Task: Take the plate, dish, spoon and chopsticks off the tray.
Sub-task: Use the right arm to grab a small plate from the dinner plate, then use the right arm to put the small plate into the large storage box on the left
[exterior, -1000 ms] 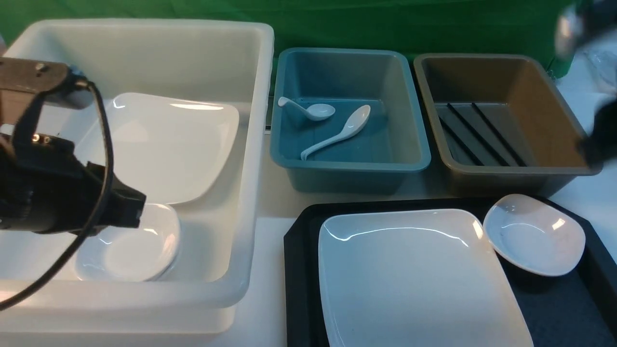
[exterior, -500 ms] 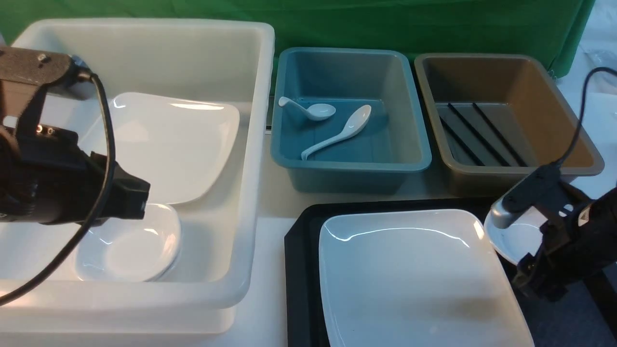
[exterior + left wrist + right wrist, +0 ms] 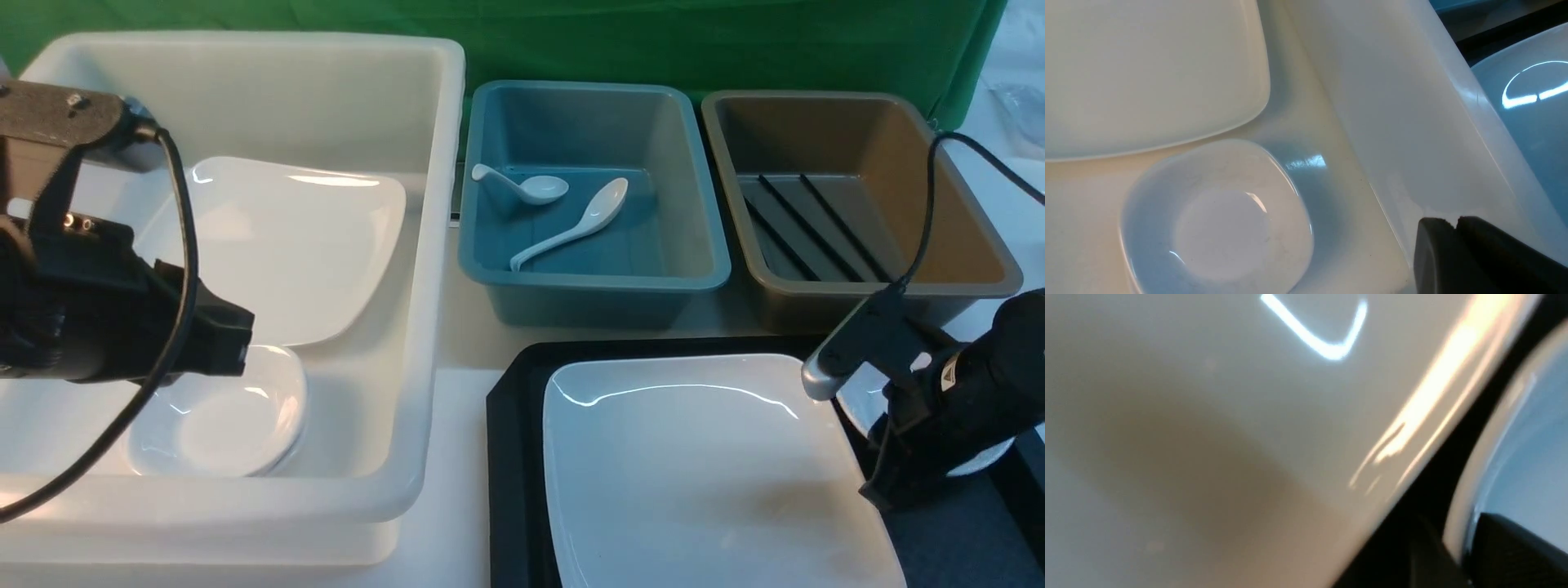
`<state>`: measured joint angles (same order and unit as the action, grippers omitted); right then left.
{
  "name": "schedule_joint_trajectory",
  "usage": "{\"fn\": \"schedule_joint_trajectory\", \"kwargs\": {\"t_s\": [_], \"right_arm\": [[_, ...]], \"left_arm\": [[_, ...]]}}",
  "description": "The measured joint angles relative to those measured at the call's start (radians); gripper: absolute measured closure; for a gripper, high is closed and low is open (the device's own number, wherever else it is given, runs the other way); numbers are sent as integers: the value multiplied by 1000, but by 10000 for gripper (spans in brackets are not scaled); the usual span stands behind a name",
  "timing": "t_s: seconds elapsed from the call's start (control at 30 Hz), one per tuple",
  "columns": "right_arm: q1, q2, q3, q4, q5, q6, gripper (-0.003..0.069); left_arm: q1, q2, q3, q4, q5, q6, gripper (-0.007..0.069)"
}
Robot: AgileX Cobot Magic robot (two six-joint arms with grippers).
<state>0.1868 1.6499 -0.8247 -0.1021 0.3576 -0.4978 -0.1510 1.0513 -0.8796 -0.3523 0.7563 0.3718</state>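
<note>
Three bins, one tray.
The spoon is in the blue bin, chopsticks in the brown bin, plate and dish on the tray. The right tool pinches the dish; the left tool is closed.

Teal bin at mid-counter, with a short white curved-handled spoon in its far left part. Just left of the teal bin, a big white tub holding a large white plate and, close against its near edge, a small white dish. Just right of the teal bin, a brown bin. Behind the teal bin, green cloth.
</note>
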Motion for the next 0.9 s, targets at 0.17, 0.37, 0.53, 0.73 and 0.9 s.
{"fn": "schedule_joint_trajectory", "kwargs": {"t_s": [0.17, 0.37, 0.53, 0.73, 0.9], "right_arm": [[17, -97, -9, 5, 47, 36, 571], [18, -309, -89, 26, 176, 152, 596], [65, -429, -242, 134, 177, 173, 596], [283, -374, -446, 377, 177, 52, 596], [498, -195, -643, 413, 181, 29, 596]], "left_arm": [[0, 0, 0, 3, 0, 0, 589], [0, 0, 0, 7, -13, -27, 589], [0, 0, 0, 143, -38, -211, 589], [33, 0, 0, 477, -7, -583, 589], [236, 0, 0, 338, 3, -517, 589]]}}
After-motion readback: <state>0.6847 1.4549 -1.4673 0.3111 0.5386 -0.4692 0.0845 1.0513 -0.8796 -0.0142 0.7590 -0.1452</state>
